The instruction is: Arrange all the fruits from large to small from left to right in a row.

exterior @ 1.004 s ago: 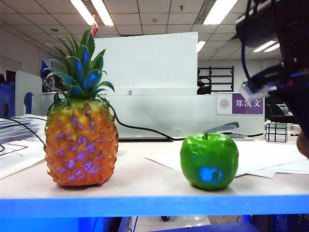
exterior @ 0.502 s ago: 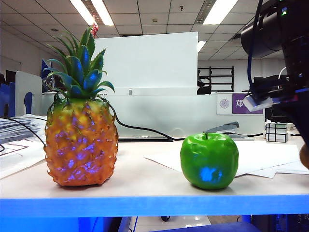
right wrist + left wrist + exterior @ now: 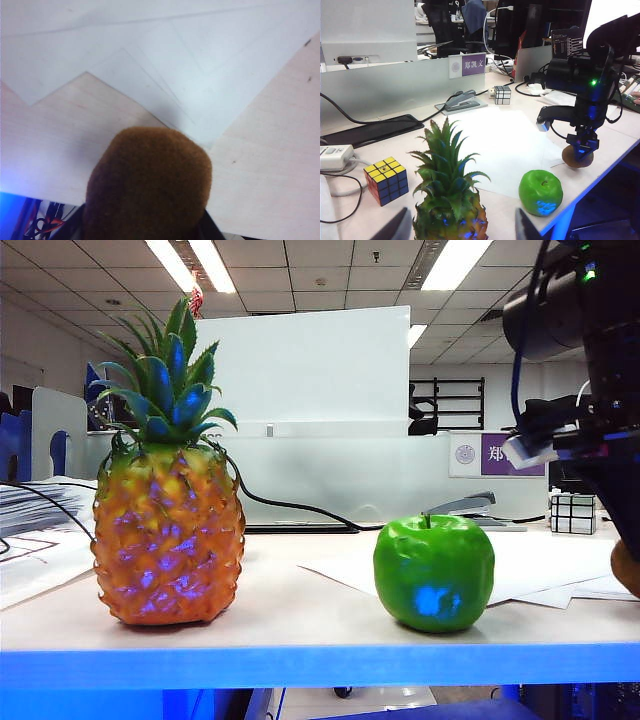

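Note:
The pineapple (image 3: 168, 530) stands upright at the left of the table. The green apple (image 3: 434, 572) sits to its right, near the front edge. The brown kiwi (image 3: 577, 156) is right of the apple, low over the table. My right gripper (image 3: 581, 146) points down and is shut on the kiwi. The kiwi (image 3: 149, 185) fills the right wrist view, with the right gripper (image 3: 142, 231) dark on both sides of it. In the exterior view only a sliver of kiwi (image 3: 628, 570) shows at the right edge. My left gripper (image 3: 460, 230) stands open to the left of the pineapple (image 3: 451, 210), holding nothing.
White paper sheets (image 3: 505, 142) lie behind the apple. A coloured puzzle cube (image 3: 386, 181) sits beside the pineapple. A mirror cube (image 3: 502, 94) and a stapler (image 3: 461, 99) stand further back. Cables and a white adapter (image 3: 335, 156) lie at the far side.
The right arm has come down at the right edge, bringing the kiwi lower toward the table. Pineapple and apple have not moved.

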Available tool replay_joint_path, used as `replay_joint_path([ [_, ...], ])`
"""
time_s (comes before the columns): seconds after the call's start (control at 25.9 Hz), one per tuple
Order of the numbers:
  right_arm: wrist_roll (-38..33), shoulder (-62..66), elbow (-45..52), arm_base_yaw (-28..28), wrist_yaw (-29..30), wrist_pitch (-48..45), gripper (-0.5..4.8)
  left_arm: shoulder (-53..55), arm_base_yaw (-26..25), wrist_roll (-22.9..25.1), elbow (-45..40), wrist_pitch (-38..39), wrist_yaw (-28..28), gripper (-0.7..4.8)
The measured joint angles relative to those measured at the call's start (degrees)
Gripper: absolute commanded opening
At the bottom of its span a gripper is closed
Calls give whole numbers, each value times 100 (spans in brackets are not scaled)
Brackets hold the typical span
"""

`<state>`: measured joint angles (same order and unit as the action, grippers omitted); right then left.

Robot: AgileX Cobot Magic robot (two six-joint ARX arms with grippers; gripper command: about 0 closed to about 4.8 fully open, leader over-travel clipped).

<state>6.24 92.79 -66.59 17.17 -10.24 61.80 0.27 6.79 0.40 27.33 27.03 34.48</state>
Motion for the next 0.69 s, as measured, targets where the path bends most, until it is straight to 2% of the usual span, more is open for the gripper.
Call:
replay_joint_path([
  [0.5,59,-52,254,-55,-26,-234,0,0,2,0,0,2,0,274],
  [0.54,61,-52,254,-55,-26,-234,18,0,2,0,0,2,0,274],
  [0.58,66,-52,254,-55,-28,-234,62,0,2,2,0,2,0,274],
  [0.66,85,-52,254,-55,-28,-236,190,0,2,2,0,2,0,274],
  [0.69,90,-52,256,-55,-28,-236,230,0,2,0,0,2,0,274],
])
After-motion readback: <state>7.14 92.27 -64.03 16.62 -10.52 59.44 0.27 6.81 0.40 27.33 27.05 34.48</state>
